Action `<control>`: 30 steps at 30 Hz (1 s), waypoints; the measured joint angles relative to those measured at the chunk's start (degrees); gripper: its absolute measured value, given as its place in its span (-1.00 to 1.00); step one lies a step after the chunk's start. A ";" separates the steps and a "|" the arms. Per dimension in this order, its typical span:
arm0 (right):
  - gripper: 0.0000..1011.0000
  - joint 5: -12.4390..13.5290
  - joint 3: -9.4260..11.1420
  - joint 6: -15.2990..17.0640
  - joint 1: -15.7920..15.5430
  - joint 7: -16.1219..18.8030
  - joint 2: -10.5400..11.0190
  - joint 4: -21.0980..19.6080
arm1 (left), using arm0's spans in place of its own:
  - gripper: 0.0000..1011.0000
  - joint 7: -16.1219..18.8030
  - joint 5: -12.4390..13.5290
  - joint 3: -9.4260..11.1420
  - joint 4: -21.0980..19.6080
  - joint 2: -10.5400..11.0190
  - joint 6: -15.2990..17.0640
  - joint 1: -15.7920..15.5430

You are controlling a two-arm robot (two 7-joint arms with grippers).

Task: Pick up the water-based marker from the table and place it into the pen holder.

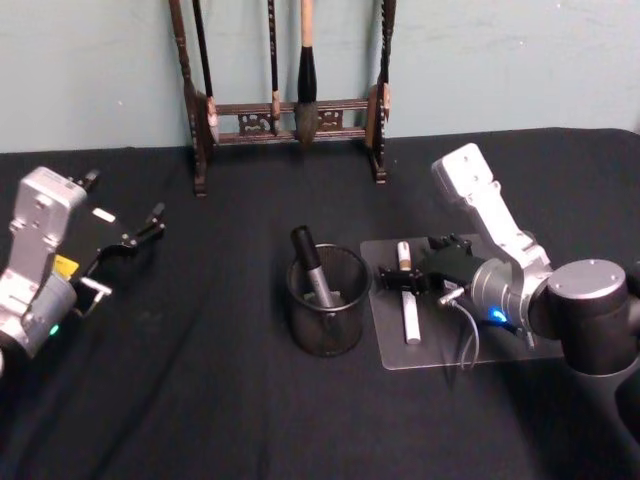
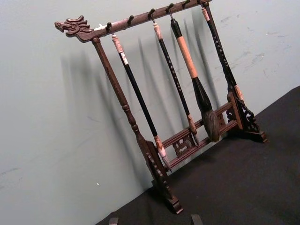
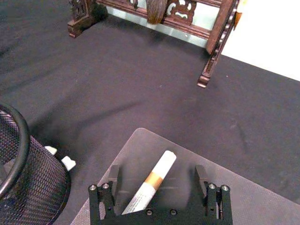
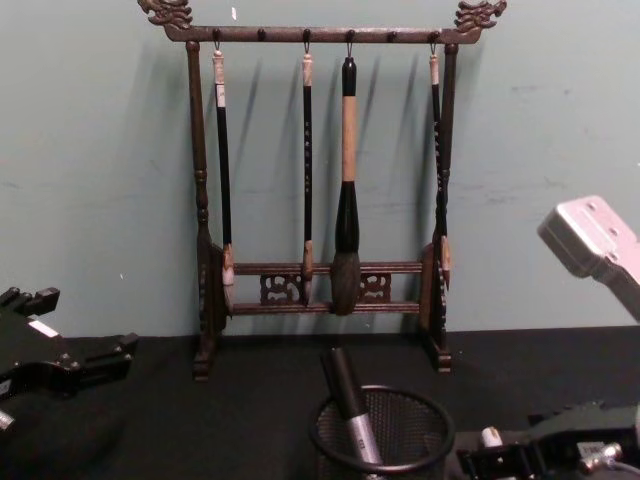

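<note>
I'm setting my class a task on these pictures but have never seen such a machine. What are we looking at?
It is a two-armed robot at a black table. One picture looks down from its head, one forward from its chest, one from each wrist. A wooden brush rack stands at the back; a mesh pen holder in the middle has a dark marker in it. The right hand, open, straddles a white marker on a clear mat. The left hand rests open at the left. Neither holds anything.
</note>
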 joint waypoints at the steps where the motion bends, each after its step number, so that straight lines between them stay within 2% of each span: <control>1: 0.98 -0.07 0.02 0.06 0.00 0.04 -0.06 0.05 | 0.98 0.00 0.00 0.00 0.00 0.00 0.00 0.00; 30: 0.98 -2.87 2.16 0.79 -1.08 3.13 -1.87 1.45 | 0.98 0.00 0.00 0.00 0.00 0.00 0.00 0.00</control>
